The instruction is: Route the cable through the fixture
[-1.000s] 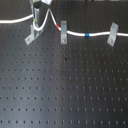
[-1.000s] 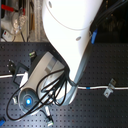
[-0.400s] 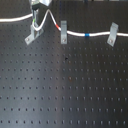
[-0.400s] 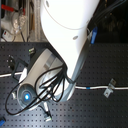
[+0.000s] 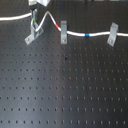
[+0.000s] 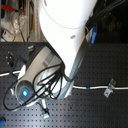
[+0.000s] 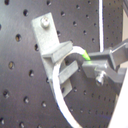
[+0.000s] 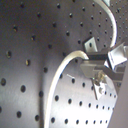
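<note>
white cable held at the bracket's tabs

the cable (image 5: 75, 34) is a thin white cord running across the far part of the black perforated breadboard (image 5: 65, 85) in the first exterior view. from that view's left edge it comes in flat, dips toward the fixture (image 5: 33, 34), rises in a sharp peak, then drops to the middle clip (image 5: 63, 32), where its short red band (image 5: 63, 23) sits. it goes on rightward past a short blue band (image 5: 86, 35) to the right clip (image 5: 112, 34) at the first exterior view's right.

the fixture is a silvery bracket with upright tabs on a slanted base, standing at the first exterior view's far left. in the first wrist view the cable (image 7: 62, 95) curves in a bright arc across the tabs of the fixture (image 7: 52, 47), touching them; whether it is fully seated in the slot cannot be told.

the gripper (image 7: 89, 60) is clenched on the cable just beside the fixture, a green mark showing at the fingertips. in the second exterior view the white arm (image 6: 65, 35) hides the fixture, with only the cable (image 6: 92, 88) and one clip (image 6: 109, 89) visible on the second exterior view's right.
</note>
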{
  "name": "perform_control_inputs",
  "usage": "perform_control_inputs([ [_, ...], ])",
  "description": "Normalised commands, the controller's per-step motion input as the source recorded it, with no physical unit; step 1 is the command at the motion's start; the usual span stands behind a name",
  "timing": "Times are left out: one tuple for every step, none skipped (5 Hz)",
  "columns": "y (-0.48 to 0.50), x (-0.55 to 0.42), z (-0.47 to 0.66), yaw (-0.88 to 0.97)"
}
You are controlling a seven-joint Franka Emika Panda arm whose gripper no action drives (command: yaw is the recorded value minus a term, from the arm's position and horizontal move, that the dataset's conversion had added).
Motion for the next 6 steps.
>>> perform_control_inputs([
  [0.077,-0.091,0.04,0.00],
  [0.226,-0.156,0.34,0.08],
  [0.173,-0.122,0.19,0.07],
  [0.007,-0.011,0.00,0.00],
  [0.181,-0.107,0.03,0.08],
  [0.031,0.019,0.00,0.02],
])
